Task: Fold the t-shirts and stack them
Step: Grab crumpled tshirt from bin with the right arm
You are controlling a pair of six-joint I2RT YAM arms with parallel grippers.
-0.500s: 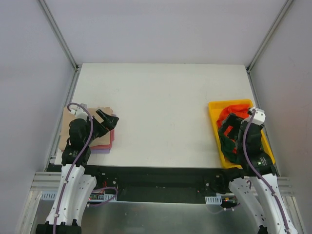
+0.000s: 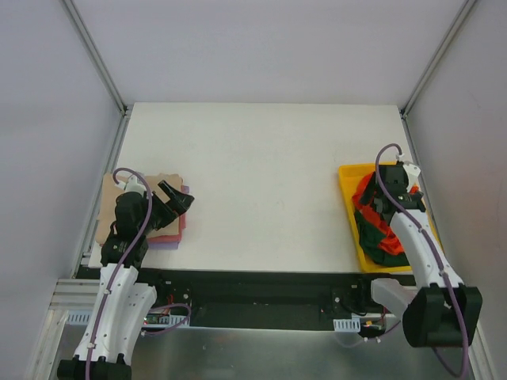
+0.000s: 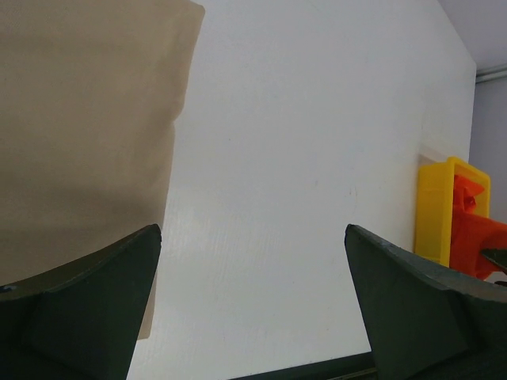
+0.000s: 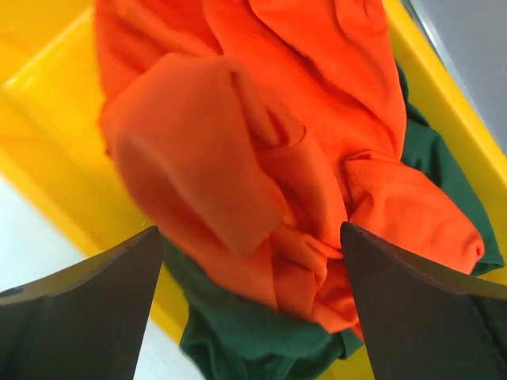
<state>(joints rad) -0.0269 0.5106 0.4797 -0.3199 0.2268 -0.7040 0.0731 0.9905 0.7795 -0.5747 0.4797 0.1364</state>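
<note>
An orange-red t-shirt [image 4: 261, 142] lies crumpled on top of a dark green t-shirt [image 4: 261, 336] in the yellow tray [image 4: 47, 87]. My right gripper [image 4: 249, 229] hovers open just above them, its fingers straddling the orange cloth without holding it; from above, the right gripper [image 2: 380, 202] is over the tray [image 2: 347, 171] at the right edge. At the left, folded t-shirts form a stack: tan [image 2: 107, 207] on top, pink [image 2: 171, 229] and lavender [image 2: 162, 245] below. My left gripper [image 2: 176, 199] stands open over the stack's right edge, with nothing between its fingers, beside the tan shirt [image 3: 79, 119].
The white table [image 2: 261, 182] stretches between the stack and the tray. Grey walls with metal rails [image 2: 95, 55] close in the left, right and back sides. In the left wrist view the tray [image 3: 436, 214] shows far across the table.
The right arm has lowered and turned its gripper over the shirts in the tray. The left gripper has barely shifted.
</note>
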